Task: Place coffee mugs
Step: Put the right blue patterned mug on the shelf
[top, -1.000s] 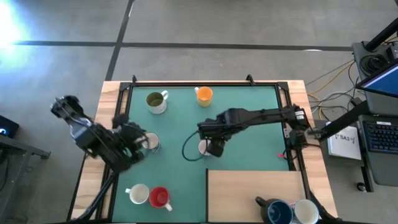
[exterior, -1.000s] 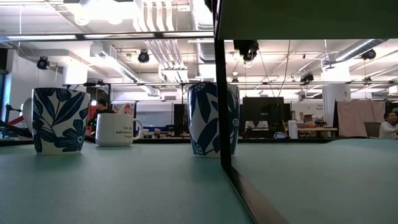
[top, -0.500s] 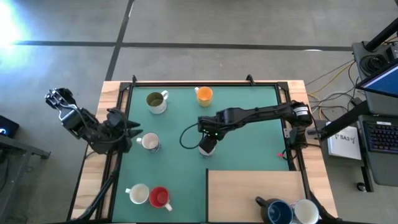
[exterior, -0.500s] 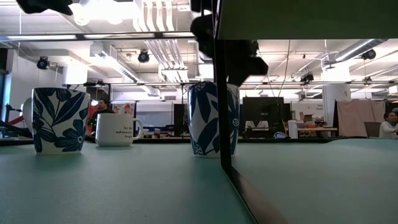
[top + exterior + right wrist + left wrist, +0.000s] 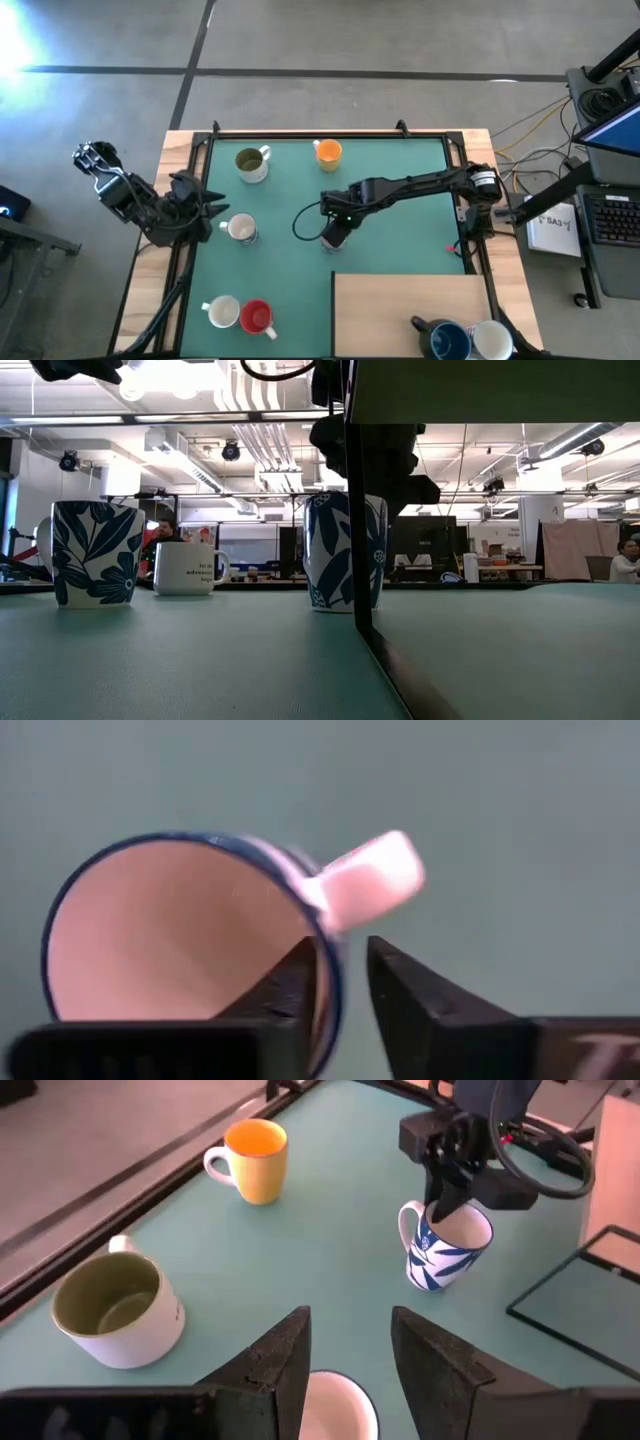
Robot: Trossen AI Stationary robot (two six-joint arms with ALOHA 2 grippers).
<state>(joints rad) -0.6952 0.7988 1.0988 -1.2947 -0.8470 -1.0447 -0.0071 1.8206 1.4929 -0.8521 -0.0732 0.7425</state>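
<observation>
Right wrist view showed the blue-leaf mug (image 5: 190, 940) upright mid-worktop (image 5: 400, 190), its rim wall between the right gripper (image 5: 340, 990) fingers. They were wide a second ago and had narrowed onto the rim near the handle; full clamp not confirmed. Left gripper (image 5: 345, 1350) had backed to the worktop's left edge, fingers apart over a white mug (image 5: 238, 228). Lift looked next.

Glossy ceramic mugs (image 5: 450, 1245) — matt green mat (image 5: 400, 190).
</observation>
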